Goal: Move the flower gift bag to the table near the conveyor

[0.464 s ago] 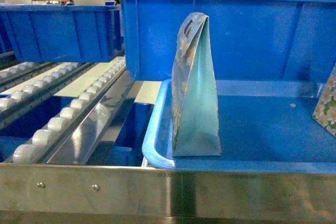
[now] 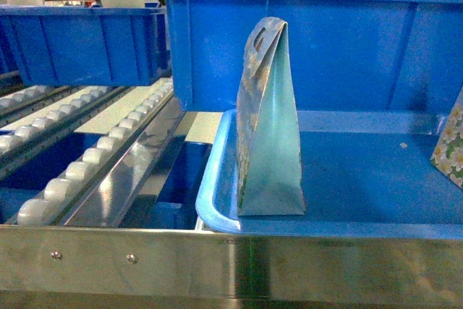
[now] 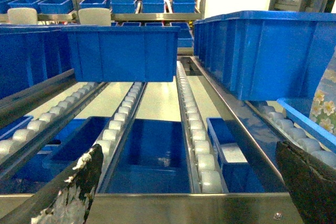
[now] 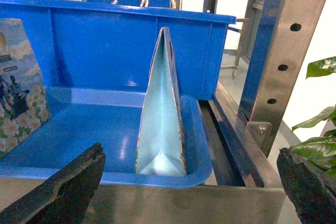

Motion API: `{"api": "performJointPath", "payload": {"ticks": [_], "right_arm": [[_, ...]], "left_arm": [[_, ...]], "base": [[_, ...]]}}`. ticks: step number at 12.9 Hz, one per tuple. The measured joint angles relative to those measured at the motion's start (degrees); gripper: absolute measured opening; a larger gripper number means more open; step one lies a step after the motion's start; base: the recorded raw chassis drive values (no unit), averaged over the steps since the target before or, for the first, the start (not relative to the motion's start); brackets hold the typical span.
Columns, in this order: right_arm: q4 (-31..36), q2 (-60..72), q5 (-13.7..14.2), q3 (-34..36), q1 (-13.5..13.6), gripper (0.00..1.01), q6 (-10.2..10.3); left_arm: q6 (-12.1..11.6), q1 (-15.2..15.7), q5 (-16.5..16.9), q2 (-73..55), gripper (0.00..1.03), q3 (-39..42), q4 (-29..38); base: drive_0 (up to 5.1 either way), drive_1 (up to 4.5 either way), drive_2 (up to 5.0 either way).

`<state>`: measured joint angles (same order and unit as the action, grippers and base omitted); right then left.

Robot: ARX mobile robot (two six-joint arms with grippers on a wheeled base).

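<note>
A flower gift bag (image 2: pixel 269 142) stands upright at the left end of a light-blue tray (image 2: pixel 210 200), its pale-teal side toward me, handle hole at the top. Its flowered face shows at the left wrist view's right edge (image 3: pixel 323 103). A second flowered bag (image 2: pixel 450 146) peeks in at the head view's right edge. In the right wrist view one bag (image 4: pixel 163 114) stands edge-on in the tray's right corner, and another (image 4: pixel 18 103) with flowers and a dark figure picture sits at the left. The left gripper (image 3: pixel 188 153) is open before the conveyor (image 3: pixel 197 140). The right gripper (image 4: pixel 190 153) is open before the tray. The table is out of view.
A steel front rail (image 2: pixel 231 258) crosses in front of the tray and roller tracks (image 2: pixel 94 153). A big blue bin (image 2: pixel 318 41) stands right behind the bags, with more bins (image 2: pixel 87 41) on the left tracks. A steel upright (image 4: pixel 275 61) and plant leaves (image 4: pixel 320 145) lie to the right.
</note>
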<state>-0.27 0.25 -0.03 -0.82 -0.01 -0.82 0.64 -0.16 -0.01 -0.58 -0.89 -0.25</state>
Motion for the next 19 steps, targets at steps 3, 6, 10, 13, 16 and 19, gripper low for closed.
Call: {"api": "performJointPath", "payload": {"ticks": [3, 6, 10, 13, 16, 19], "right_arm": [[0.22, 0.07, 0.04, 0.00, 0.04, 0.98, 0.00], [22.45, 20.46, -3.28, -0.15, -2.23, 0.98, 0.55], [41.66, 45.38, -6.47, -9.05, -3.50, 0.98, 1.70], [42.16, 51.25, -7.39, -13.70, -3.41, 0.98, 1.49], [42.05, 55.12, -8.26, -17.94, -3.37, 0.98, 1.16], [39.85, 61.20, -11.06, -23.65, -1.60, 0.98, 0.42]], "left_arm": [[0.00, 0.00, 0.00, 0.00, 0.98, 0.00, 0.00], [0.22, 9.57, 8.48, -18.40, 0.98, 0.00, 21.59], [2.23, 0.63, 7.32, -48.02, 0.98, -11.32, 41.99], [2.10, -8.68, 5.20, -56.76, 0.98, -20.20, 41.81], [2.27, -17.75, 2.97, -62.77, 0.98, -29.05, 38.42], [3.41, -26.21, -1.84, -71.97, 0.98, -38.71, 37.22]], "base": [[0.0, 0.00, 0.0], [0.0, 0.00, 0.0], [0.0, 0.00, 0.0], [0.0, 0.00, 0.0], [0.0, 0.00, 0.0], [0.0, 0.00, 0.0]]}}
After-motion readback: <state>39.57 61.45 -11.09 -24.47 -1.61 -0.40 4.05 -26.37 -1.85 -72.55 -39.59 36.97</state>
